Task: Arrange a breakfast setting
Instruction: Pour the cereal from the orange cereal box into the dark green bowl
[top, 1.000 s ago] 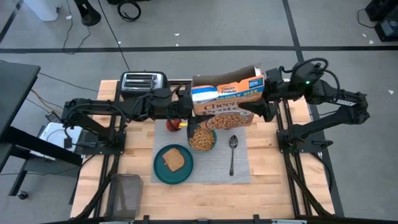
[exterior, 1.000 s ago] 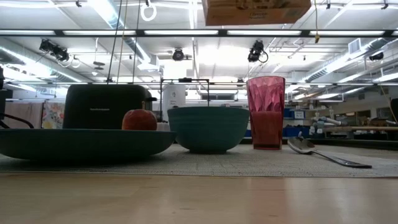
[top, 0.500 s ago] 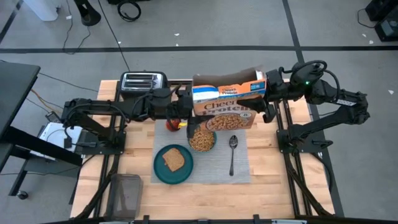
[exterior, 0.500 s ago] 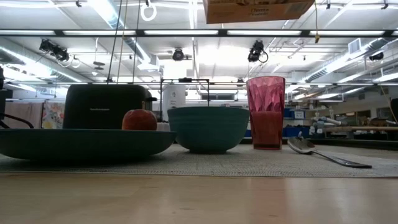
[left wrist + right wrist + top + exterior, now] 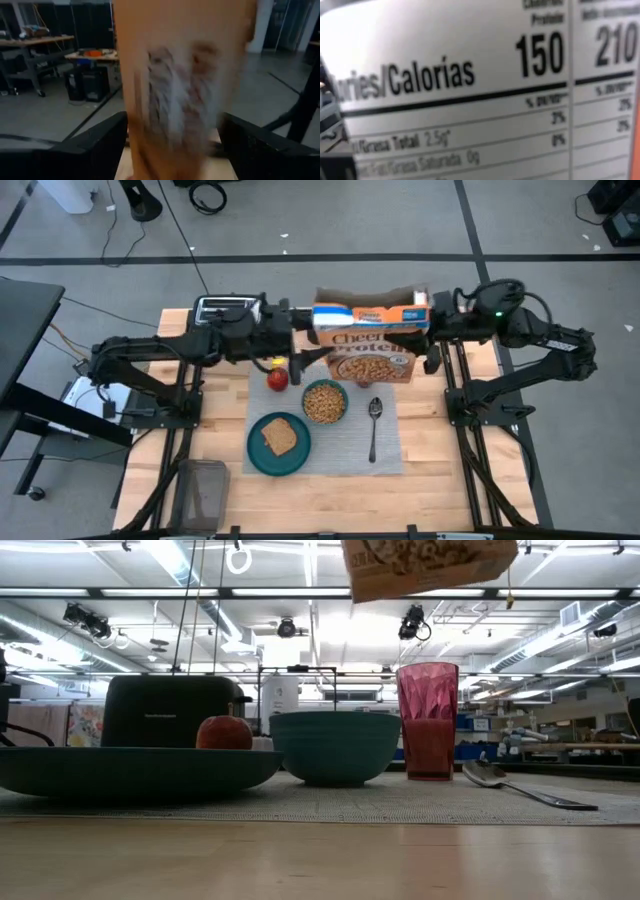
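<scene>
The orange-yellow Cheerios box (image 5: 368,340) hangs high over the far end of the grey placemat (image 5: 385,450); its lower edge shows in the low view (image 5: 430,565). My right gripper (image 5: 432,332) is at the box's right end. My left gripper (image 5: 298,342) is open at its left end, one finger on each side of the blurred box (image 5: 175,100). On the mat stand the teal bowl (image 5: 324,401) with cereal, the teal plate (image 5: 256,455) with toast (image 5: 279,437), and the spoon (image 5: 373,425). The apple (image 5: 277,378) rests on the table. The pink cup (image 5: 428,720) is hidden under the box from above. My right gripper holds the box by its right end (image 5: 420,330), coming level from the table's right. The nutrition panel (image 5: 470,90) fills its wrist view and hides the fingers. The box is lifted clear, standing upright, front face toward the near edge. I cannot tell whether my left gripper touches the box.
The black toaster (image 5: 228,310) stands at the far left of the table, behind the left arm. A clear lidded container (image 5: 205,490) sits at the near left edge. Bare wood lies to the right of the mat and along the near edge.
The box has tilted a little and has gone a little toward the far edge. My left gripper has moved a little toward the far edge, uncovering the apple.
</scene>
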